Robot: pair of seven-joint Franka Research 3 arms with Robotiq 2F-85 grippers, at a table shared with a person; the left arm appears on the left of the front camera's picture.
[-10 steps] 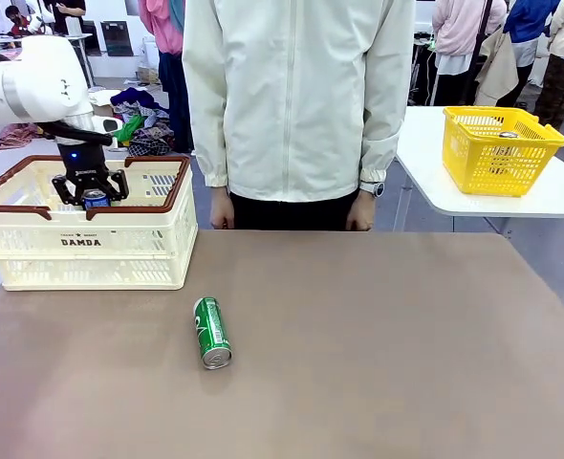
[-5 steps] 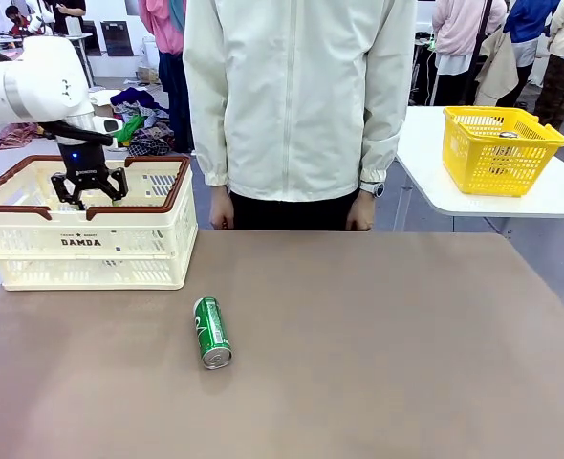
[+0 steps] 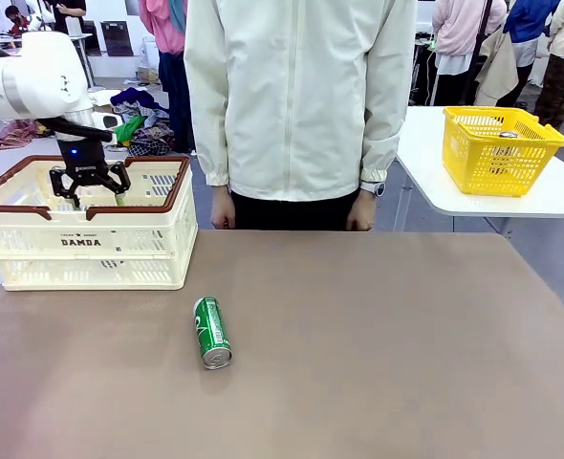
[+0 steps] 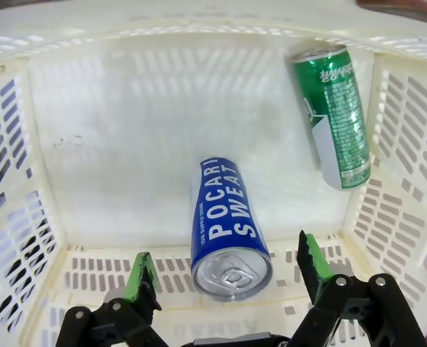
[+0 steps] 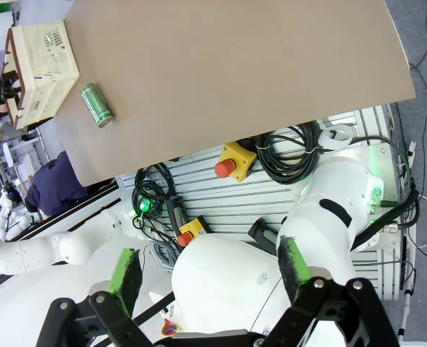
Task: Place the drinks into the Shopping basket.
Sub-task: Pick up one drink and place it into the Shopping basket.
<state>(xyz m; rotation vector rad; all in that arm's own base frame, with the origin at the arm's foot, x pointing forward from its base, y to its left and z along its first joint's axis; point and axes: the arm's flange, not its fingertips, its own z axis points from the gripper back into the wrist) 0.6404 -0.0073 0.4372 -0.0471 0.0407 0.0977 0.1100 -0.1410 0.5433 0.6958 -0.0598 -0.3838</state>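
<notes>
- Three drinks in total: the blue can (image 4: 224, 224) lies inside the Shopping basket (image 3: 81, 244), with its silver end toward my left wrist camera. A green can (image 4: 333, 116) lies on the basket floor beside a slotted side wall, apart from the blue one.
- The other green can (image 3: 211, 332) lies on its side on the table (image 3: 378, 344), outside the basket.
- My left gripper (image 3: 92, 199) points straight down into the basket's mouth, jaws spread wide and gripping nothing. The blue can is below the gap, untouched.
- My left arm reaches in from the left, above the brown rim.
- My right gripper (image 5: 208, 256) is raised well clear of the table, jaws spread and empty.
- The person (image 3: 296, 96) stands at the far edge, arms hanging.
</notes>
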